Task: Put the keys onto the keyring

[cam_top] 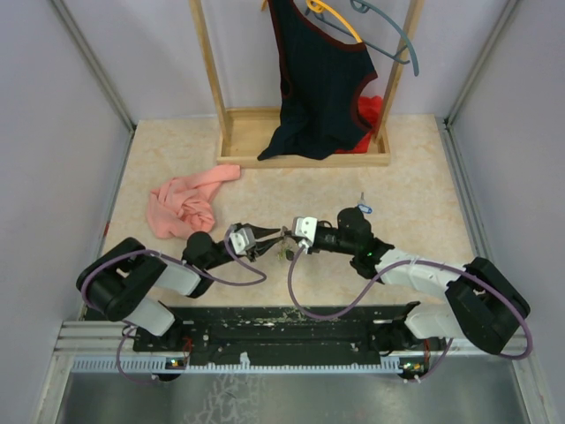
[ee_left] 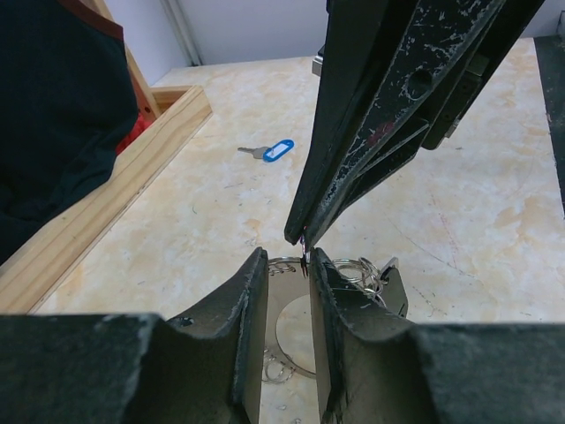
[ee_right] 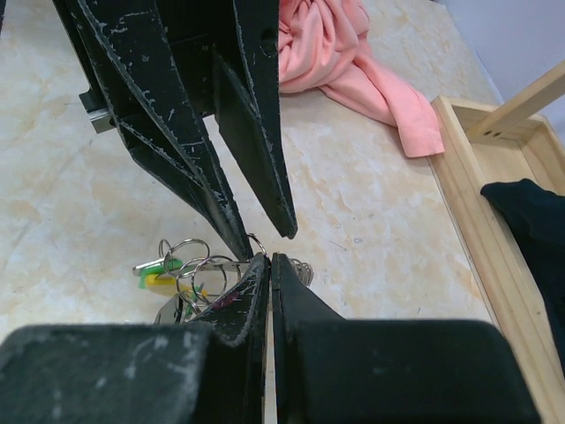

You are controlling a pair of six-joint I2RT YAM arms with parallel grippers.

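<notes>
Where the two arms meet above the beige marbled desk (cam_top: pixel 415 177), on the near side of the light wooden rack base (cam_top: pixel 305 161): thin grey metal wire keyring (ee_left: pixel 304 257), pinched by the closed jaws of the right gripper (ee_right: pixel 270 259). The left gripper (ee_left: pixel 289 258) has its jaws narrowly parted astride the wire. A small blue-tagged key (ee_left: pixel 274 151) lies nearer that base.

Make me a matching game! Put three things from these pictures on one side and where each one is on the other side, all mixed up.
Things:
1. pink cloth
2. blue-tagged key
3. dark top

Places:
A. hanging on the wooden rack
B. lying flat, all alone on the table
C. crumpled in a heap on the table

Pairs: 1-C, 2-B, 3-A
</notes>
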